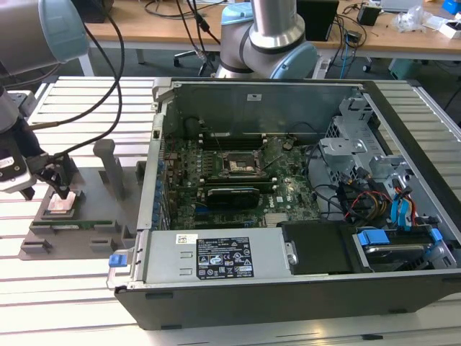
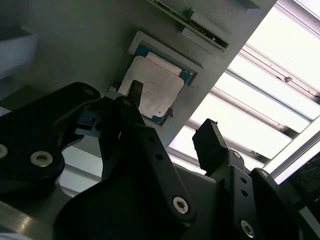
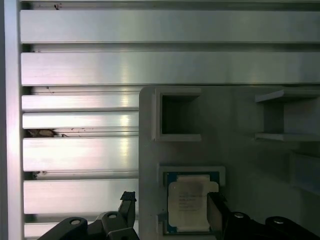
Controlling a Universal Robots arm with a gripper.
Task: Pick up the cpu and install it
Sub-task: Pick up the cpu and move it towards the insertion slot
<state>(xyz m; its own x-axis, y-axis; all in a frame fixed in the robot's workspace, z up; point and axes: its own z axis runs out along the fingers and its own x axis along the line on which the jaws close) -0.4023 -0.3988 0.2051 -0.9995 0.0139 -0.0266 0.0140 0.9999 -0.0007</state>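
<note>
Silver cpu w/ blue rim

The tabletop is made of long, pale aluminium slats with dark grooves between them, and it gleams brightly in both wrist views.

Two things lie directly on it. Toward the exterior view's left is a flat grey fixture plate with raised ribs, small brackets and upright posts (its edge crosses the slats squarely in the first wrist view). Just beside it, toward the exterior view's right, an open desktop computer case lies on its side with its interior facing up. Whether plate and case touch cannot be told. Bare slats show around the plate and along the near edge.
</note>
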